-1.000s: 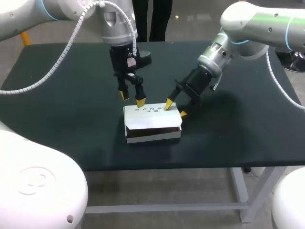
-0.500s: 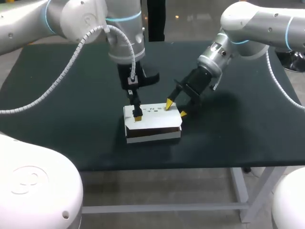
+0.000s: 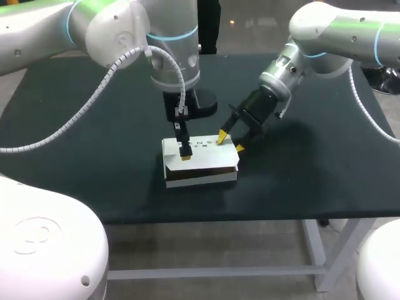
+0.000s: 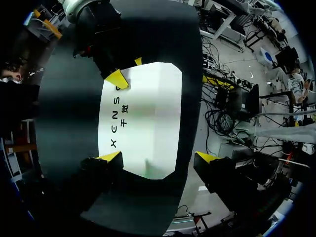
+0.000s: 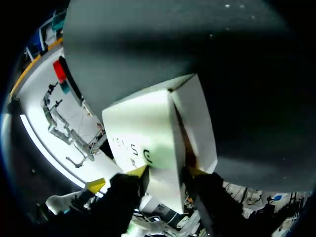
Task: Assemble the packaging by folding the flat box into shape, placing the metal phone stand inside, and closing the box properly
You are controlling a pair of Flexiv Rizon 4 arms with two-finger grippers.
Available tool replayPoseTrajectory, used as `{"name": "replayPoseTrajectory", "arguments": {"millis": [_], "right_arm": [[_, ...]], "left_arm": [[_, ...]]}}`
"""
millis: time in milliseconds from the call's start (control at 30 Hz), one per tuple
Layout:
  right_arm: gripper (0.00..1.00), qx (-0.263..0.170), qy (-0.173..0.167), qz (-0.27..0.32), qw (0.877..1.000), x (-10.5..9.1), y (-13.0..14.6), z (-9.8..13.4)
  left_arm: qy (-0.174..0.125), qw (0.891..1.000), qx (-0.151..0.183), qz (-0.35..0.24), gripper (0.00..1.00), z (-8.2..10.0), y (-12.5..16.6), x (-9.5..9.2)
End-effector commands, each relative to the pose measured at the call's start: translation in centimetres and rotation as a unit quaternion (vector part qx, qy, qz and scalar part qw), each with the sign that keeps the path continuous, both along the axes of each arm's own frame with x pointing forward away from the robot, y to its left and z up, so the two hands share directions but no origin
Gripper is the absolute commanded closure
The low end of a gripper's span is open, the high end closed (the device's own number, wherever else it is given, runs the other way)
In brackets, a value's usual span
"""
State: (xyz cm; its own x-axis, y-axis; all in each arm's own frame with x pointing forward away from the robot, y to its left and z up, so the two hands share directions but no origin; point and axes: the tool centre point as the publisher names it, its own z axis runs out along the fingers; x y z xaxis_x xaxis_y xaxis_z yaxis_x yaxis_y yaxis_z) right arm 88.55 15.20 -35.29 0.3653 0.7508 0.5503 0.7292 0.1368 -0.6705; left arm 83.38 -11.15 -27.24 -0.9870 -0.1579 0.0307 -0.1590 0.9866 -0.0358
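Note:
The white box (image 3: 200,164) lies folded at the table's middle, its printed lid (image 4: 143,118) down and a dark slit showing along the front. My left gripper (image 4: 158,158) hangs straight over the lid, open wide; one fingertip (image 3: 185,157) hovers over the lid's left part, the other stands farther back. My right gripper (image 3: 230,142) is half open at the box's right end (image 5: 168,148), one finger on the lid and one against the end wall. The metal phone stand is not visible.
The dark table (image 3: 87,156) carries nothing else. Bare surface lies to the left, right and behind the box. The table's front edge (image 3: 206,220) runs a short way in front of the box.
My left arm has swung right and come forward from behind the box to hover above its lid, with the wrist turned. The right gripper has kept its place at the box's right end.

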Motion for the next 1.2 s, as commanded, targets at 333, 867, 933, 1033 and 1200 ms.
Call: {"name": "replayPoseTrajectory", "arguments": {"millis": [333,867,933,1033,1200], "right_arm": [[0.49,-0.001,0.001,0.001,1.000,0.0,0.0,-0.1],[0.47,-0.001,0.001,0.001,1.000,0.0,0.0,-0.1],[0.47,-0.001,0.001,0.001,1.000,0.0,0.0,-0.1],[0.49,-0.001,0.001,0.001,1.000,0.0,0.0,-0.1],[0.49,-0.001,0.001,0.001,1.000,0.0,0.0,-0.1]], "left_arm": [[-0.015,0.999,-0.026,-0.015,0.00,-2.1,0.6,0.1],[-0.008,1.000,-0.002,-0.028,0.11,-3.2,0.2,1.8],[-0.006,1.000,0.000,-0.027,0.21,-3.4,0.3,2.1],[-0.003,1.000,0.002,-0.028,0.25,-3.9,0.2,2.2],[-0.004,1.000,0.004,-0.030,0.23,-4.1,0.2,2.0]]}}
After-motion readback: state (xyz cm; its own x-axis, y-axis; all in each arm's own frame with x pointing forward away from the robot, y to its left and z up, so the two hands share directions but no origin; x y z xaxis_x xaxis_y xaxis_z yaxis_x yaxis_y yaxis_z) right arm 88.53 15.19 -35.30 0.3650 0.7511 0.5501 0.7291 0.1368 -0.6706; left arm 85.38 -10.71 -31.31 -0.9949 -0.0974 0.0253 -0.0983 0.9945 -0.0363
